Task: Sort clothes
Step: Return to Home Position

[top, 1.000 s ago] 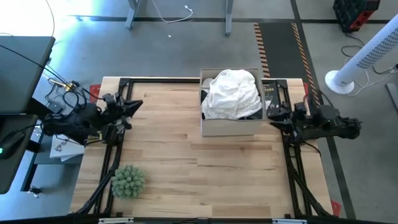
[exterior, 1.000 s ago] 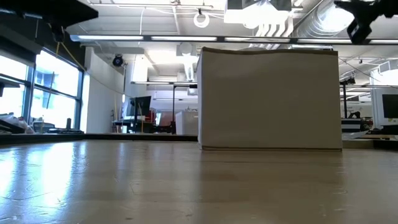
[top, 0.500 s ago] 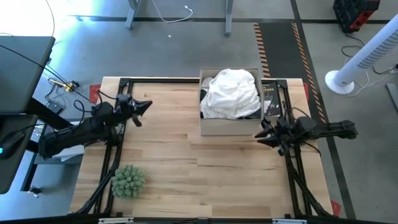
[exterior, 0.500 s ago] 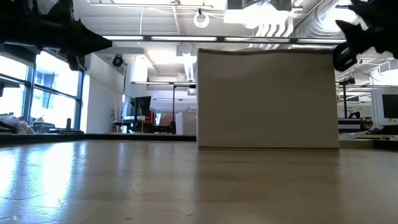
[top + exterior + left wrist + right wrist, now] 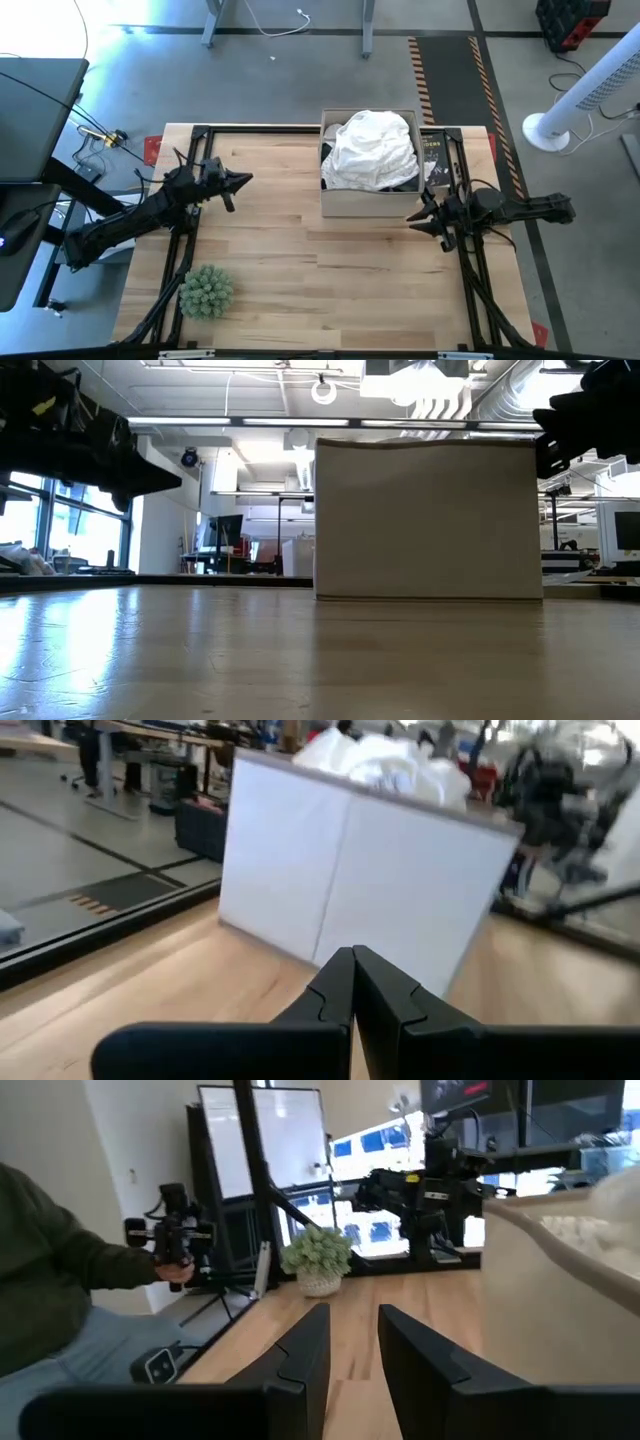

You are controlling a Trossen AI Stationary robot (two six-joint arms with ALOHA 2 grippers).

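Nearest the front edge of the pale wooden bench [image 5: 330,280] sits a small spiky green plant-like ball [image 5: 207,290], on the left side and well apart from everything else. Farther in, the left gripper [image 5: 240,181] hangs over the left half of the bench, its jaws pressed together with nothing between them, pointing toward the bin. Opposite it, the right gripper [image 5: 414,217] hovers just beside the near right corner of the pale rectangular cardboard bin [image 5: 370,205], jaws a little apart and empty. The bin stands at the bench's far edge. The large white fabric garment [image 5: 375,148] is heaped inside it, mounding above the rim. Past the bench, a white tower fan [image 5: 590,85] stands on the floor.

What remains looks like parking both arms. The right one wants the care: draw it away from the bin wall first, then fold it, so no finger nudges the box or catches the cloth. The left arm has freer room, but its fold should pass clear of the green ball.
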